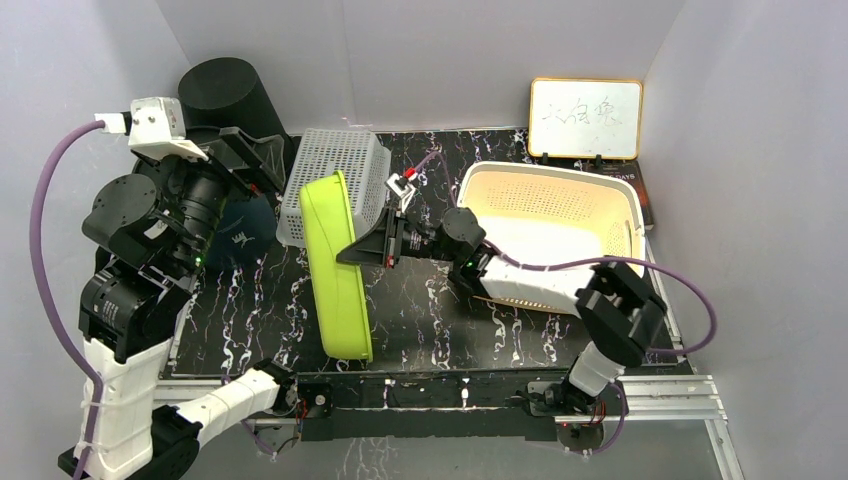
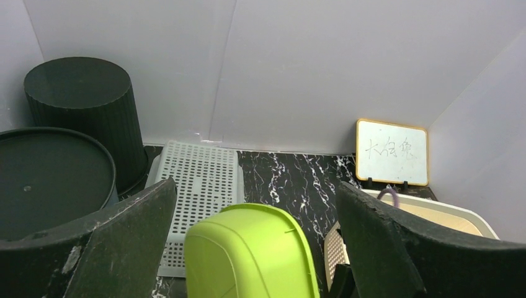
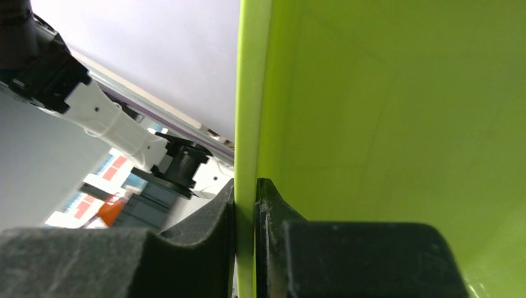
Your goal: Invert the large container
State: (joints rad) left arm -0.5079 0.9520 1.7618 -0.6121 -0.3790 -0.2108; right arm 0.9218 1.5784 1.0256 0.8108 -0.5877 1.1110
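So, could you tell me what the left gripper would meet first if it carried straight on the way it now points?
Probably the back wall, above the green tub, which sits low between the left gripper's open jaws; the grey basket lies beyond it. Depth is unclear.

Blk marble table [image 1: 420,330], grey basket [image 1: 330,170], lime tub [image 1: 335,270] on edge, cream basket [image 1: 545,192], whiteboard [image 1: 585,118]

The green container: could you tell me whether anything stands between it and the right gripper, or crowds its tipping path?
Nothing stands between them: the right gripper is shut on the rim of the green container. The white perforated basket lies close on its left; the cream basket lies to its right.
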